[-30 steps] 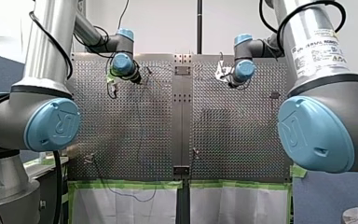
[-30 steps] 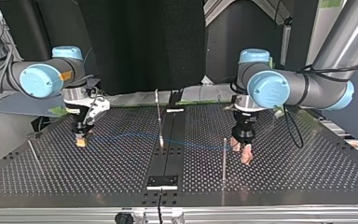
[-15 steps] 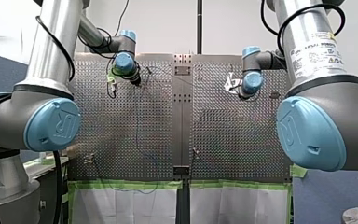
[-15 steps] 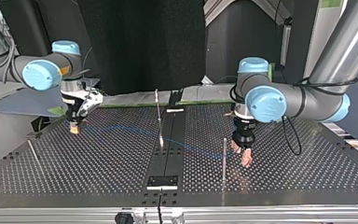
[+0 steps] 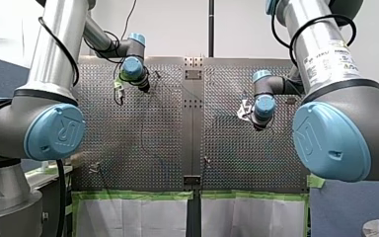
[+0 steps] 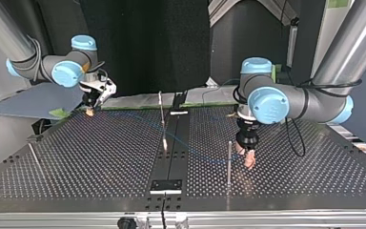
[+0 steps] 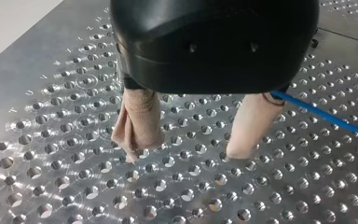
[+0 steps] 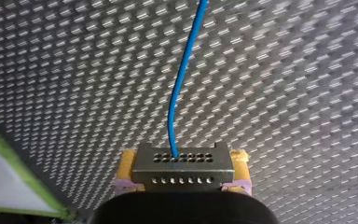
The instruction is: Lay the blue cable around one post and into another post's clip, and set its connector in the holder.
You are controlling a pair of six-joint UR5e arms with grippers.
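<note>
Perforated steel counter (image 6: 76,162). My right gripper (image 6: 90,110), at ten o'clock in the top view, is clamped on the connector (image 8: 182,168). The blue cable (image 8: 177,93) trails toward a post (image 6: 228,160) at four o'clock, probably kept stretched for routing. My left gripper (image 7: 184,155) is by that post, fingers apart, empty, with the cable beside one finger.

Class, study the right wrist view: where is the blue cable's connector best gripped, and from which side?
Across its two narrow ends, coming from behind, opposite the face where the blue cable exits. The connector is a wide flat block, and my right gripper holds it so.
</note>
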